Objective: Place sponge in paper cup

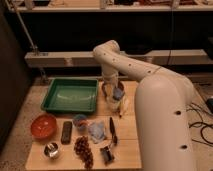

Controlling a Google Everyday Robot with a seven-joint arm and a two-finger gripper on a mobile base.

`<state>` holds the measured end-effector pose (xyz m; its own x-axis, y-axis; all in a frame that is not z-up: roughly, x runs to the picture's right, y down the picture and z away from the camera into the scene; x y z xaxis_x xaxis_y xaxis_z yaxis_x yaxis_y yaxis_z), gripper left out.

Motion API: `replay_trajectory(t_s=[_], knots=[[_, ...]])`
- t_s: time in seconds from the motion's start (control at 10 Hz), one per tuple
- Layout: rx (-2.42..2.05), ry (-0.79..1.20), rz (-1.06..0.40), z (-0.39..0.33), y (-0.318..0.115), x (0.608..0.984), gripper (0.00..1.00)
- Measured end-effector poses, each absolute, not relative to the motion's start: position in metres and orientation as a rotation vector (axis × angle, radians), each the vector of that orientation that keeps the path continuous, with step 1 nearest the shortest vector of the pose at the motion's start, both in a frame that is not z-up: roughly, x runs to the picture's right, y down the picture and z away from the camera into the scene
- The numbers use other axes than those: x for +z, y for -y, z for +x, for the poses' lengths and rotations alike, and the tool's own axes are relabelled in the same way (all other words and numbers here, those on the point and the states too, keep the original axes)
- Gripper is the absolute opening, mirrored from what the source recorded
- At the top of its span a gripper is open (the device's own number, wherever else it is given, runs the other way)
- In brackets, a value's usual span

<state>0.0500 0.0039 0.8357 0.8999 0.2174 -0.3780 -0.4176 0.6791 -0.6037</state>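
Sponge (118, 93): small blue block up at the gripper (117, 96), right above the paper cup (114, 104), looks like it's sitting at the cup's mouth. Can't tell how much of it is actually inside.
Gripper: hanging off the white arm (150, 95), right over the cup, just right of the green tray (71, 95). Honestly can't make out how the jaws stand, the sponge and the wrist blur together there.
Far left: red bowl (43, 125) near the table's (127, 150) left edge, small metal cup (51, 150) below it by the front edge.
Left-middle: green tray takes the back left; a dark flat block (66, 132) lies in front of it.
Middle: small blue cup (79, 121), crumpled pale cloth (97, 130) beside it, grapes (83, 148) toward the front edge.
Right-middle: dark knife-like thing (112, 131) lying front to back, a small dark object (106, 153) below it.
Right: something yellowish (123, 105) touching the paper cup's right side; the robot's big white body covers the table's right edge.
Room: bare wood between the tray's front edge and the row of small stuff; the cup is hemmed in by the tray on one side and the arm on the other.
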Motion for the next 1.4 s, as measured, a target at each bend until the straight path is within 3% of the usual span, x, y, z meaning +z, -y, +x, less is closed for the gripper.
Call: replay_trajectory(t_s=[0.8, 1.4], knots=[[0.363, -0.287, -0.744, 0.050, -0.004, 0.836, 0.80], [0.352, -0.259, -0.744, 0.052, 0.008, 0.805, 0.80]])
